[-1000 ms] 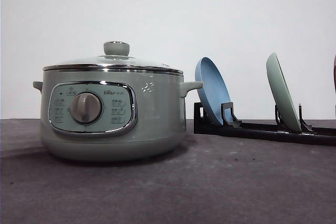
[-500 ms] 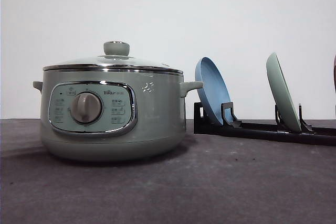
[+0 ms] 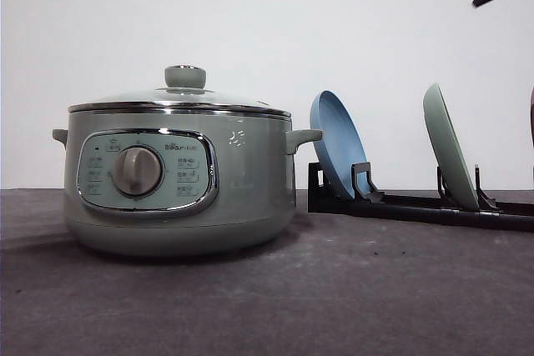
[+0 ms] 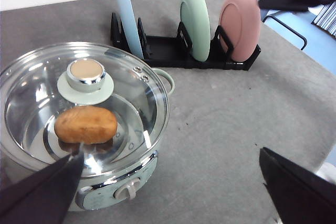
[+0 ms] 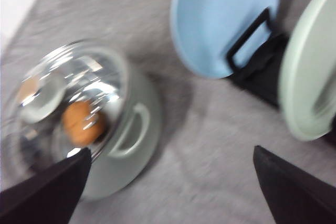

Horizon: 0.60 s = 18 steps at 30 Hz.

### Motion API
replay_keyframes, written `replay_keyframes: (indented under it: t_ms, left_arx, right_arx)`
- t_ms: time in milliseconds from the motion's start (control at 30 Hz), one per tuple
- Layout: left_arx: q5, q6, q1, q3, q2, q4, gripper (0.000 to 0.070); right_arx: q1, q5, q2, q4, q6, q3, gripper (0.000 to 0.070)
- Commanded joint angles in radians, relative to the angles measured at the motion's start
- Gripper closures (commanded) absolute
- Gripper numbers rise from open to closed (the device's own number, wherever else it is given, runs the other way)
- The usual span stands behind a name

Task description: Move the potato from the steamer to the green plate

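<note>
Potato [image 4: 85, 124] sits inside the steamer [image 3: 179, 181], under the closed glass lid [image 4: 79, 106]. Nothing is gripped. Left gripper [image 4: 173, 190] is spread wide and empty, high above the pot, with the potato just ahead of one fingertip. Right gripper [image 5: 170, 187] is also wide open and empty; its view is motion-blurred, with the steamer off to one finger's side and the plates off to the other.

My read: the lid comes first.
- Take the green knob [image 4: 85, 73] from straight above, jaws centred on it, and close fully before lifting.
- Lift vertically until you clear the chrome rim. The glass looks slick and probably heavy for a knob grip.
- You'll need to lay the green plate [image 3: 449, 146] flat. It stands on edge in the black rack [image 3: 417, 204], well away from the left gripper but close to the right one.

In the way:
- Blue plate [image 3: 338, 143] stands in the slot nearest the steamer; don't take that one.
- Pink plate [image 4: 240, 23] is just beyond the green one, so clearance is tight for a rim pinch.
- The steamer's side handle [image 3: 302, 137] sticks out towards the rack.
</note>
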Motion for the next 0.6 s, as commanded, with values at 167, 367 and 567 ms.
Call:
replay_keyframes:
  t_ms: [167, 367, 567]
  left_arx:
    - [0.008, 0.001, -0.004, 0.025, 0.006, -0.008, 0.0000]
    - [0.008, 0.001, -0.004, 0.025, 0.006, -0.010, 0.0000]
    - [0.008, 0.001, -0.004, 0.025, 0.006, -0.010, 0.0000]
  right_arx:
    - [-0.036, 0.062, 0.207, 0.018, -0.022, 0.168, 0.0081]
    - [-0.079, 0.062, 0.336, 0.046, -0.021, 0.248, 0.0082]
    - [-0.119, 0.052, 0.409, 0.115, -0.019, 0.259, 0.0082]
